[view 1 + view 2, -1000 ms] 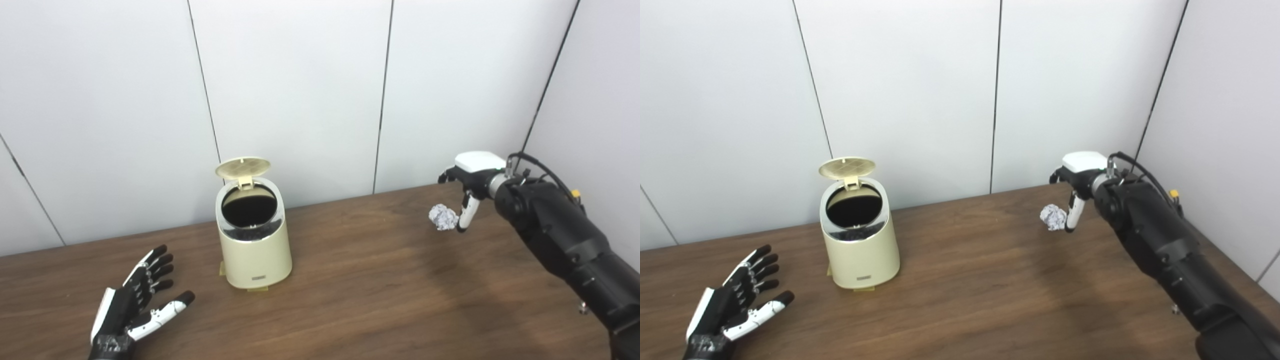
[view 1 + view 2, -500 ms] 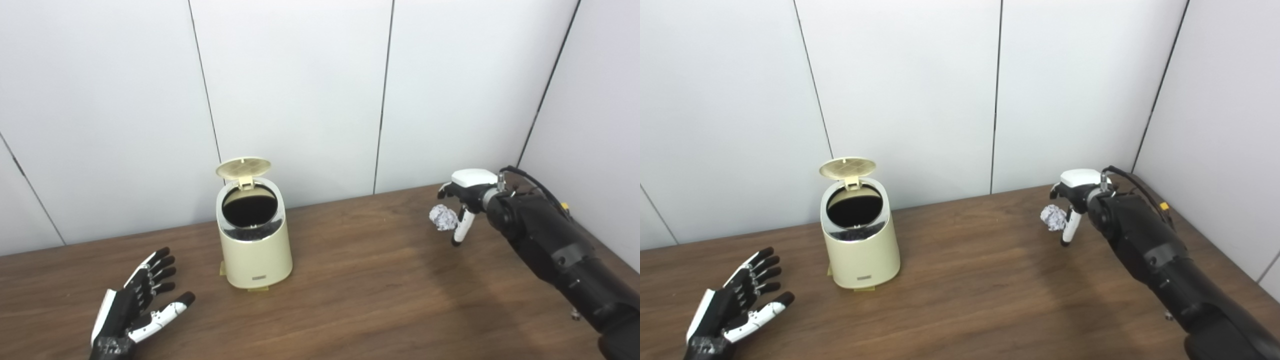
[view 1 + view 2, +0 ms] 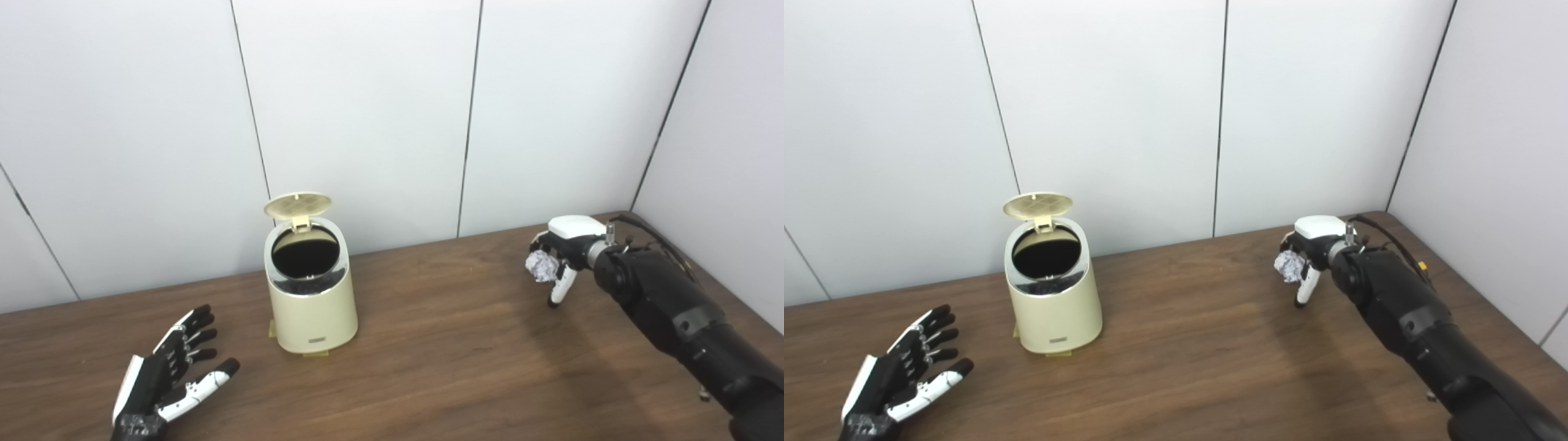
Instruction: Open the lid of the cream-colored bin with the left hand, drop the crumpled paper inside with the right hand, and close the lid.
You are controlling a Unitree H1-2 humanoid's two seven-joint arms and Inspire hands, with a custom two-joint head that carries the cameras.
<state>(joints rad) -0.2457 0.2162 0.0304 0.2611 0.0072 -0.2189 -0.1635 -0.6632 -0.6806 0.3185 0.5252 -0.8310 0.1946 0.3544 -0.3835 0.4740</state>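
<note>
1. The cream-colored cylindrical plastic bin [image 3: 311, 300] stands upright on the dark brown wooden table [image 3: 441, 355], left of the table's middle and near the back wall.
2. Its round hinged lid [image 3: 297, 205] is raised at the back of the rim, and the dark opening under it is uncovered.
3. A small dark label sits low on the bin's front; what it says is too small to read.
4. The small crumpled ball of white paper [image 3: 541, 267] is far to the right of the bin, near the table's back right corner.
5. The right hand [image 3: 560, 257], black with a white back, is around the paper ball; its fingers curl over it and the thumb points down beside it.
6. Whether the paper is lifted off the table or resting on it cannot be told.
7. The black right arm [image 3: 674, 312] comes in from the lower right corner and reaches toward the back wall.
8. The left hand [image 3: 165, 380] is held above the table's front left, palm sideways, fingers spread and holding nothing, well apart from the bin.
9. Pale grey wall panels [image 3: 361, 110] with thin dark seams stand behind the table.
</note>
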